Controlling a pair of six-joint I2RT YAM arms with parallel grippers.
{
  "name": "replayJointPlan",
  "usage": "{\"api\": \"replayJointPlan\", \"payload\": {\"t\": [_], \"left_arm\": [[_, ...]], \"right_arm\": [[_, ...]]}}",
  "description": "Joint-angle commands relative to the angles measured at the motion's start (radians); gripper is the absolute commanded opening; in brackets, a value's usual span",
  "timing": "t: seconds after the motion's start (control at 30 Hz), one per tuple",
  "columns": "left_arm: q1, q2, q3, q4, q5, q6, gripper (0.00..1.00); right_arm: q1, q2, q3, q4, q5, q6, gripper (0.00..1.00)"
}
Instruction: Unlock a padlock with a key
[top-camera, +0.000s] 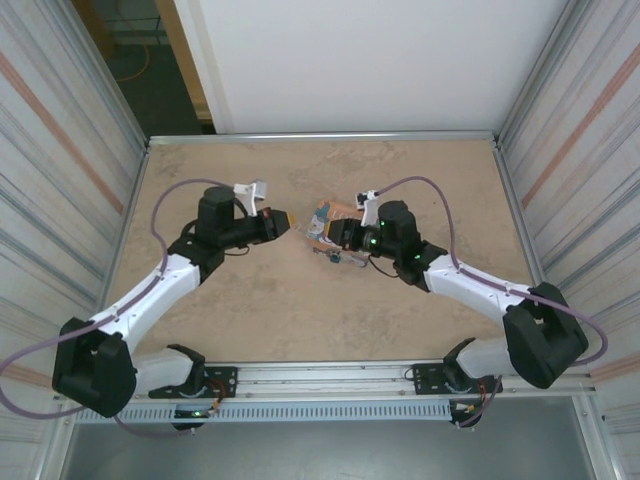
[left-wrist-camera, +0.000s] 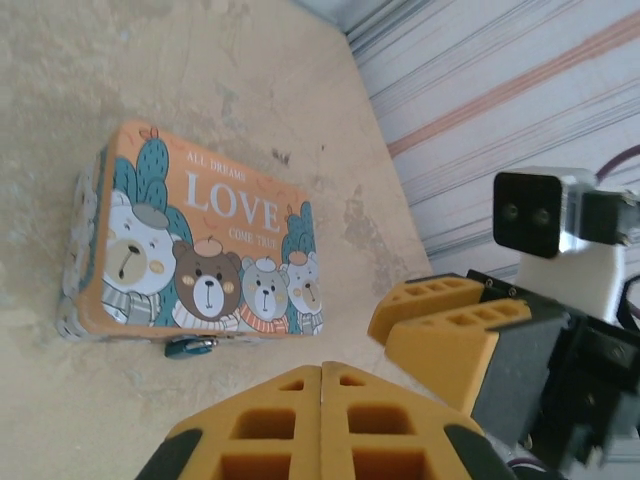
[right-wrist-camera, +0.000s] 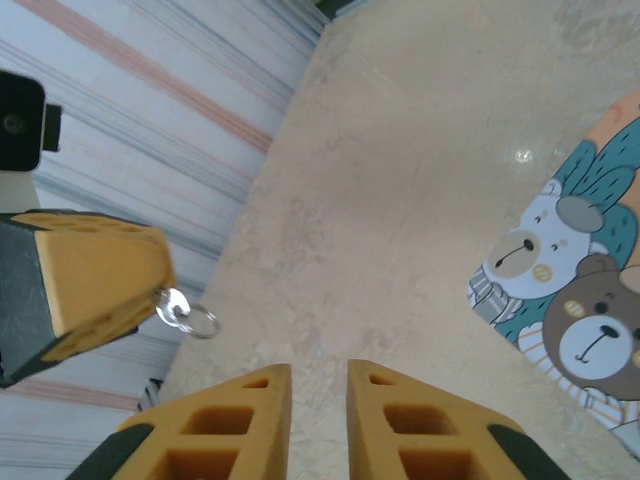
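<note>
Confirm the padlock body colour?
Blue; the padlock shows best in the left wrist view, by the box.

Blue padlock (left-wrist-camera: 190, 346) sitting against LOVE box's (left-wrist-camera: 200, 250) lower edge; silvery key (right-wrist-camera: 174, 306) with ring sticking out from left gripper's (right-wrist-camera: 145, 288) pinched fingertips.

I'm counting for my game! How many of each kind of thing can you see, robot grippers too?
picture box: 1
padlock: 1
key: 1
grippers: 2 (left gripper, right gripper)
Total: 5
</note>
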Motion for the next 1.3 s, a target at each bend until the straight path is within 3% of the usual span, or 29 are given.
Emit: {"api": "replayJointPlan", "payload": {"t": [0.0, 0.17, 0.33, 0.97, 1.27], "left_arm": [[0.043, -0.038, 0.058, -0.047, 0.16, 0.119, 0.0], [0.081, -0.038, 0.108, -0.093, 0.319, 0.213, 0.0], [0.083, -0.031, 0.131, -0.084, 0.389, 0.235, 0.0], [0.077, -0.037, 0.101, -0.051, 0.42, 0.224, 0.0], [0.077, -0.038, 0.098, -0.05, 0.42, 0.229, 0.0]], "right_arm": [[-0.027, -0.053, -0.002, 0.057, -0.151, -0.044, 0.26], [-0.029, -0.069, 0.024, 0.091, -0.262, -0.082, 0.36], [0.005, -0.039, 0.065, 0.126, -0.317, -0.09, 0.42], [0.084, 0.107, 0.193, 0.129, -0.323, -0.105, 0.38], [0.089, 0.123, 0.207, 0.127, -0.323, -0.105, 0.28]]}}
